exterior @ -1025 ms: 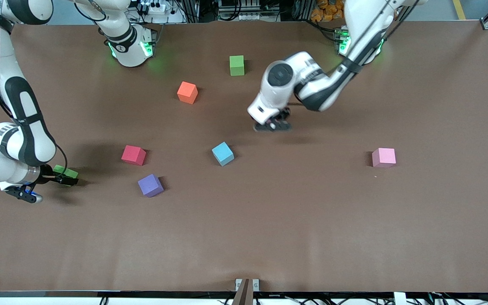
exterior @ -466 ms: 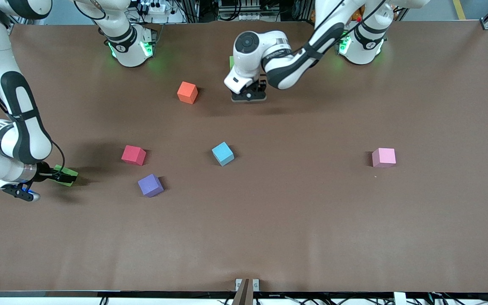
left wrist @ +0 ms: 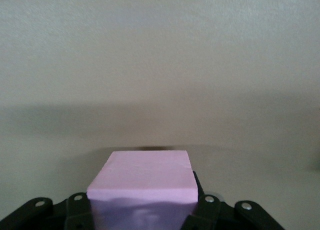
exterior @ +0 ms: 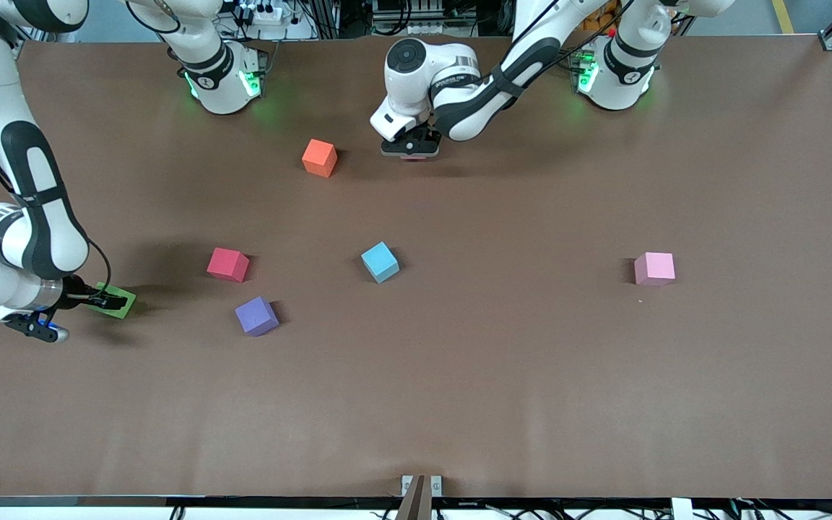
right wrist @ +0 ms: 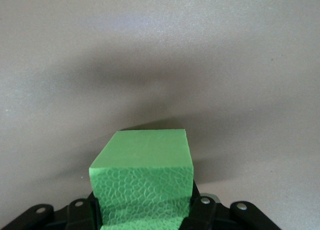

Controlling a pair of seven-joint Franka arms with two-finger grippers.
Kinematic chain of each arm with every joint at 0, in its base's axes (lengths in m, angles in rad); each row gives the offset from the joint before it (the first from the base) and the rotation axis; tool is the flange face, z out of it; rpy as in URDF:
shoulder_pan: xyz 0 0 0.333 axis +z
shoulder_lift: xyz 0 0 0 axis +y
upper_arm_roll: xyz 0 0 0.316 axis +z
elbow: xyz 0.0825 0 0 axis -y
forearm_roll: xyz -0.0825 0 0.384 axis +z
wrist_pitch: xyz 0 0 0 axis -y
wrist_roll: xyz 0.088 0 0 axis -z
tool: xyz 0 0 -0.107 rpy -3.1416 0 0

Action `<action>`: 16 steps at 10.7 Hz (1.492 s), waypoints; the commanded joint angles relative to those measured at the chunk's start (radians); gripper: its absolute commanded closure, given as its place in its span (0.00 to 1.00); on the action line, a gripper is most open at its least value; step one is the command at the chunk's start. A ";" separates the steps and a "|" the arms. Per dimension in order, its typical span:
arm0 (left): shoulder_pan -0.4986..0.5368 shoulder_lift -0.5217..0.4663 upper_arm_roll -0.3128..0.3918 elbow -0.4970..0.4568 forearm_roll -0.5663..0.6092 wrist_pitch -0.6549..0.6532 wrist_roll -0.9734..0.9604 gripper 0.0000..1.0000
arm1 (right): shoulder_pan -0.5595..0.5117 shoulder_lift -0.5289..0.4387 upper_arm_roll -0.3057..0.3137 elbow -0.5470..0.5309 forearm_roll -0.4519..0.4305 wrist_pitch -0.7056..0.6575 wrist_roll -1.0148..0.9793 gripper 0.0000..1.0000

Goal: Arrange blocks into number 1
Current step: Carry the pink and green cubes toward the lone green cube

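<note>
Near the table's right-arm end, right gripper (exterior: 102, 300) clamps a green block (right wrist: 142, 182); left gripper (exterior: 410, 148) holds a pink block (left wrist: 142, 190). Blocks appear light, probably foam; grip flat opposite faces.

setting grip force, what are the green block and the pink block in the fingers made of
Green block: probably foam. Its side shows a fine cracked, cell-like texture, its top is matte, and no glare shows. Pink block: likely the same foam. It is matte with soft edges and a faint crease across the top, though its side is in shadow. Both look light and slightly squashable.
</note>
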 commanded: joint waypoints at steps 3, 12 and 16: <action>-0.036 0.047 -0.002 0.019 0.050 0.034 -0.065 1.00 | 0.061 -0.077 0.001 -0.022 0.018 -0.096 -0.016 1.00; -0.041 0.081 0.004 0.050 0.033 0.047 -0.089 0.69 | 0.335 -0.261 0.004 -0.032 0.110 -0.304 0.010 1.00; -0.044 0.082 0.004 0.049 0.044 0.047 -0.111 0.00 | 0.508 -0.344 0.004 -0.127 0.110 -0.243 0.197 1.00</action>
